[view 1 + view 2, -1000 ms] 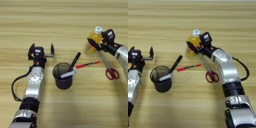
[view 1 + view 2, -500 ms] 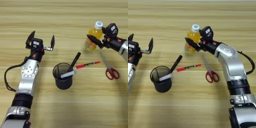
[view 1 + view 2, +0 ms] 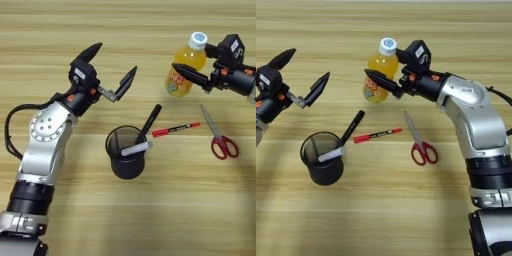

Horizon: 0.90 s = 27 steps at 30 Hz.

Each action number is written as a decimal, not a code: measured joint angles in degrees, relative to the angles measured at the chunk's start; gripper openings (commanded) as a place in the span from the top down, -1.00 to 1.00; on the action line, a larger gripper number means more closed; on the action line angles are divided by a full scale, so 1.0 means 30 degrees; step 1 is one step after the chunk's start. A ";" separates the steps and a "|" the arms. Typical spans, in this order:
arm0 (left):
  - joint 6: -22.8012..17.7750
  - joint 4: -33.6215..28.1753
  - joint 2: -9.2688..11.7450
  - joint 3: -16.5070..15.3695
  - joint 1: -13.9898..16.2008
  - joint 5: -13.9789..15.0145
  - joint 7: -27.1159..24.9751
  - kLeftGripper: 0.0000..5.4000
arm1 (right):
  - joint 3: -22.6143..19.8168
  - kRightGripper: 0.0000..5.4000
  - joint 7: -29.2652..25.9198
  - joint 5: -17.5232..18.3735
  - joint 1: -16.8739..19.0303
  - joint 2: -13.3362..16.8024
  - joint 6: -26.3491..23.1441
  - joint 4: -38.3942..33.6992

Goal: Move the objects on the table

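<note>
A small bottle of orange juice [image 3: 181, 75] with a white cap is held tilted at the far right. My right gripper [image 3: 383, 70] is shut on it: one black finger [image 3: 380, 80] crosses its front and the other reaches behind its neck. Red-handled scissors [image 3: 220, 141] lie flat below that gripper. The grey-white marker [image 3: 136, 148] sits in the black mesh cup [image 3: 127, 162], beside a black marker sticking out over the rim to the upper right. My left gripper [image 3: 110, 67] hovers up-left of the cup, wide open and holding nothing.
A thin red pen [image 3: 175, 130] lies between the cup and the scissors. The wood-grain table [image 3: 150, 220] fills the view. My left arm comes up from the bottom left and my right arm [image 3: 478, 130] runs down the right edge.
My right gripper has lifted the bottle up off the table. My left gripper has moved away from me and to the right, staying open. Cup, pen and scissors are unmoved.
</note>
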<state>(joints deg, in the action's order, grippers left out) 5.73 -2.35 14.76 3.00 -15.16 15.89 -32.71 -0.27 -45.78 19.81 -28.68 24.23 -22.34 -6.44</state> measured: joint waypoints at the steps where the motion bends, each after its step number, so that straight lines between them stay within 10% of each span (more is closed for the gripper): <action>1: -0.0164 -0.0173 -0.0006 0.0101 0.0071 0.0102 -0.0154 -1.00 | 0.0000 -0.34 -0.0053 0.0100 -0.0002 0.0031 -0.0026 -0.0212; 27: -0.1756 -0.1639 -0.0027 0.3259 0.0449 0.0485 -0.3135 -0.91 | 0.2510 -0.34 -0.1489 0.1251 0.1474 0.0666 -0.1273 -0.4578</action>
<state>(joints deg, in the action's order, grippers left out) 0.46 -7.26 14.67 12.78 -13.81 17.35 -42.12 7.26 -50.25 23.56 -24.25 26.23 -26.15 -20.17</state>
